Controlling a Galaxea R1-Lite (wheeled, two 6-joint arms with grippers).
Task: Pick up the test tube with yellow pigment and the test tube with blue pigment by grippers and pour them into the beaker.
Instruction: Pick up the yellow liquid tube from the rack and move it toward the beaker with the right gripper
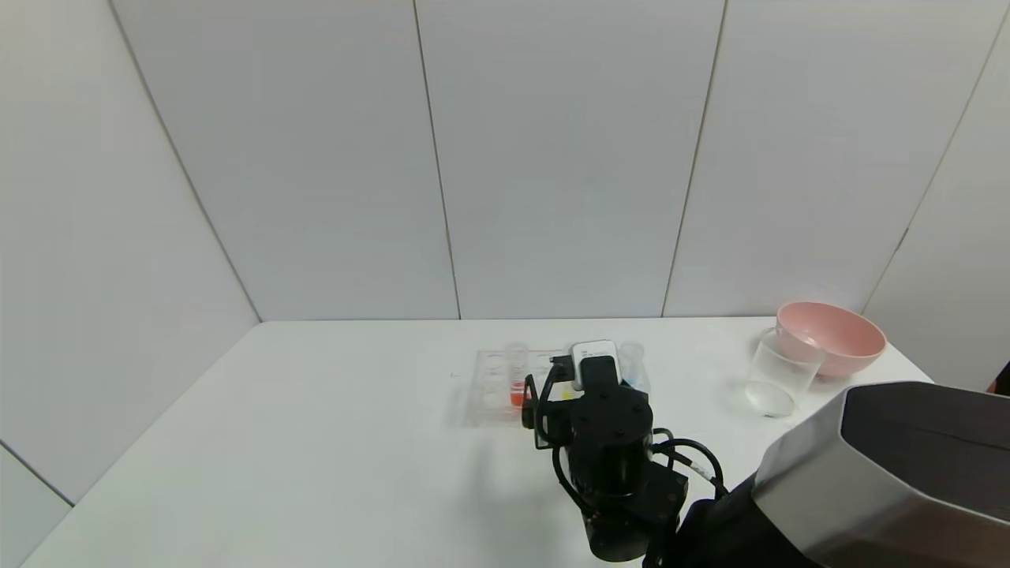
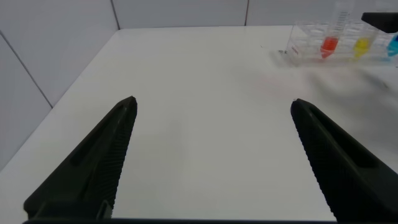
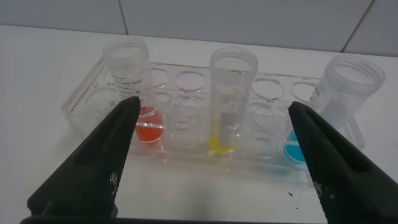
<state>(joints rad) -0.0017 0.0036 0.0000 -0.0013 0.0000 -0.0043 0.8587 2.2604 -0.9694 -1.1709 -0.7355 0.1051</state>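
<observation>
A clear tube rack (image 3: 93, 102) holds three tubes. The test tube with yellow pigment (image 3: 233, 93) stands upright in the middle. The test tube with blue pigment (image 3: 348, 87) leans at one end. A tube with orange-red liquid (image 3: 134, 81) stands at the other end. My right gripper (image 3: 214, 106) is open and empty, just short of the rack, with its jaws spread to either side of the yellow tube and touching nothing. In the head view the right arm's wrist (image 1: 604, 410) hides the yellow tube; the blue tube (image 1: 631, 363) shows beside it. The beaker (image 1: 777, 379) stands to the right. My left gripper (image 2: 214, 104) is open and empty over bare table.
A pink bowl (image 1: 828, 335) sits behind the beaker near the table's back right corner. The rack (image 1: 493, 386) stands mid-table, and it also shows far off in the left wrist view (image 2: 308, 43). White walls close the back and left sides.
</observation>
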